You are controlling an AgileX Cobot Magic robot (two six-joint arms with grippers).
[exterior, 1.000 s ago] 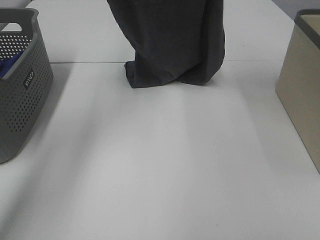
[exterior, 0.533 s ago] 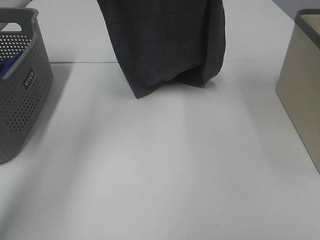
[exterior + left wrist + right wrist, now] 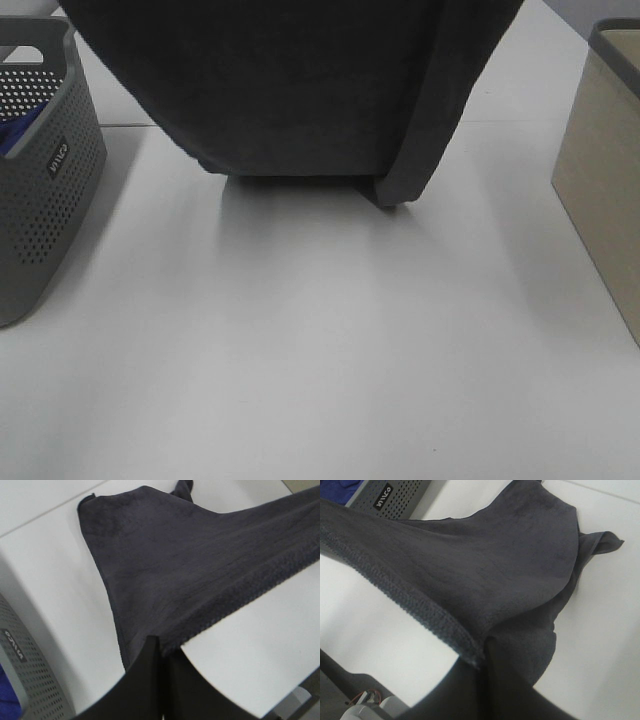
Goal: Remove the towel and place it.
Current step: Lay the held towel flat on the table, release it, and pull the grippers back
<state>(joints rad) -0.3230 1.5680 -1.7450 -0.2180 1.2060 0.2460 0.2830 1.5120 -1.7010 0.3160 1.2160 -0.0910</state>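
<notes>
Widened since half a second ago: towel [image 3: 300, 90] stretched broad, lower edge at or just above table [image 3: 320, 350] | outside grey basket [image 3: 40, 180] | left gripper [image 3: 160, 646] and right gripper [image 3: 481, 655] each clamped on a corner | judged ready to lay flat

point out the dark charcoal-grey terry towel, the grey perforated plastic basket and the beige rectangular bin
dark charcoal-grey terry towel [image 3: 300, 90], exterior high view, middle of the hanging cloth
grey perforated plastic basket [image 3: 45, 215], exterior high view, its perforated side wall
beige rectangular bin [image 3: 600, 180], exterior high view, its side wall
</notes>
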